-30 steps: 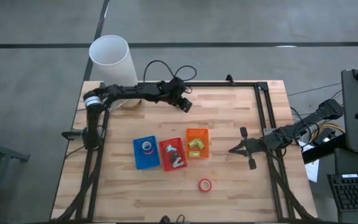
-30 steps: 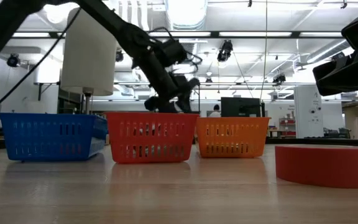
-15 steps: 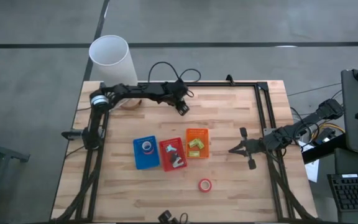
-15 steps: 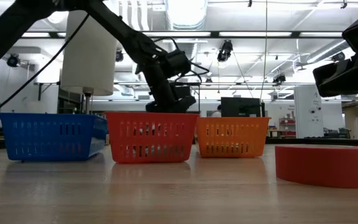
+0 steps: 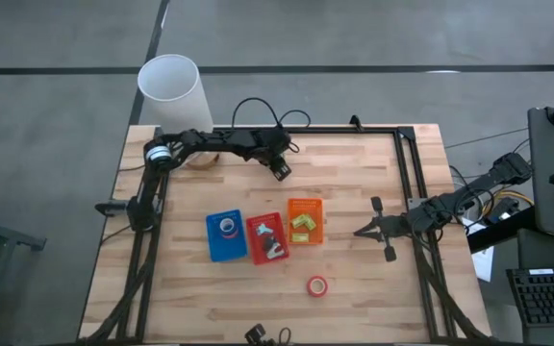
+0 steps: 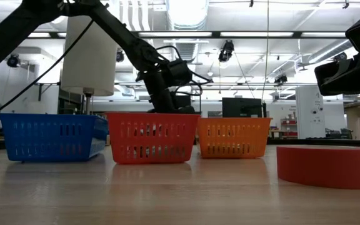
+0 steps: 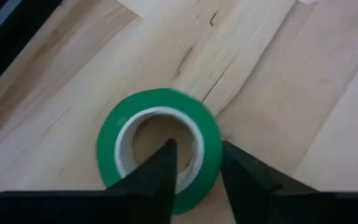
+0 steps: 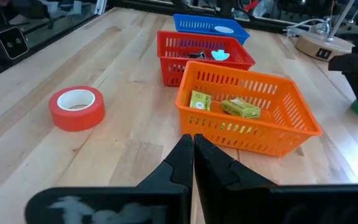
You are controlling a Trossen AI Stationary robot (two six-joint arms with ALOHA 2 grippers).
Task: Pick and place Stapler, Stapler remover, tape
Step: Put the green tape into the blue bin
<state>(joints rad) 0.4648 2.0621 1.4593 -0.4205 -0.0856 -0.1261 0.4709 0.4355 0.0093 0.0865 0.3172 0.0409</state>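
The green tape roll (image 7: pixel 160 146) lies flat on the desk (image 5: pixel 354 288) in the upper middle of the high view, right under the left gripper (image 5: pixel 279 171). In the left wrist view the two fingers (image 7: pixel 160 171) stand apart, one tip down inside the pale centre hole and the other just outside the ring, so they straddle one wall of the roll; they are not yet closed on it.

A roll like this is probably light and stiff, a firm ring on a cardboard core, with a smooth outer face that could slip sideways on the wood. Pinching one wall, inside to outside, looks the soundest hold, since the ring is too wide and low to be taken easily across its whole width.

Farther down the frame sit three baskets in a row: the blue basket (image 5: pixel 225 236) already holding a tape roll, the red basket (image 5: pixel 267 239) and the orange basket (image 5: pixel 305 221) with small yellow-green blocks. A red tape roll (image 5: pixel 316 285) lies loose on the desk below them, well apart from the green one.

The right gripper (image 5: pixel 362 231) waits at the right of the high view with its fingers pressed together, holding nothing.
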